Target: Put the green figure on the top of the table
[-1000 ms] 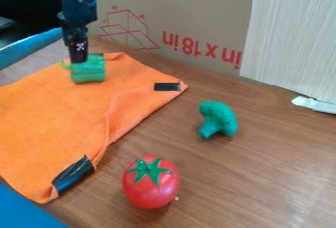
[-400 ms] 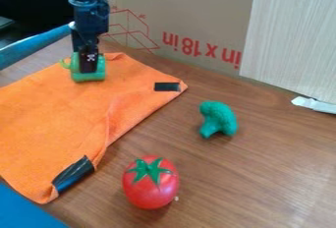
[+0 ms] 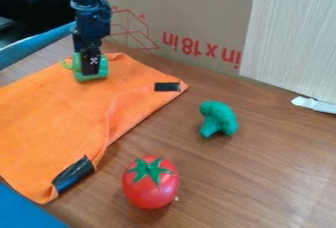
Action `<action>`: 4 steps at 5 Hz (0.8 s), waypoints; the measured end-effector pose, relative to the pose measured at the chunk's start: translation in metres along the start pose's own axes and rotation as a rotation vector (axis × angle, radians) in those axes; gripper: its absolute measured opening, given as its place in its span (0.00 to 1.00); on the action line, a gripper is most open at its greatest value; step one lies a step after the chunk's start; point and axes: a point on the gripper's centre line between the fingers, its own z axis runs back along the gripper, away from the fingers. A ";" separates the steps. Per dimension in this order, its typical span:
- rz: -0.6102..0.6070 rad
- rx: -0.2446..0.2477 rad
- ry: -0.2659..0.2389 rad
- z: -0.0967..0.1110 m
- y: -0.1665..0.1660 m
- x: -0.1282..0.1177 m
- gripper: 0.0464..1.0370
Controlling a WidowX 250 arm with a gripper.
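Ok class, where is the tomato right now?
In the camera view, the tomato is on the wood-grain table, low down and slightly left of centre, to the right of the orange cloth.

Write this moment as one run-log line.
black robot gripper: at green rounded toy figure | figure: on orange fabric cloth | grip: cannot tell

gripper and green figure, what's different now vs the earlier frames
The gripper has come down and to the right in the view, in front of the green figure, which has shifted very slightly right; whether it is held can't be told. The tomato, broccoli and orange cloth stayed put.
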 end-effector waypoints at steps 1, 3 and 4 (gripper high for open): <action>-0.002 -0.018 -0.010 0.001 -0.003 0.002 0.82; -0.065 -0.017 -0.101 0.035 -0.043 0.016 0.82; -0.096 -0.045 -0.151 0.058 -0.074 0.029 0.82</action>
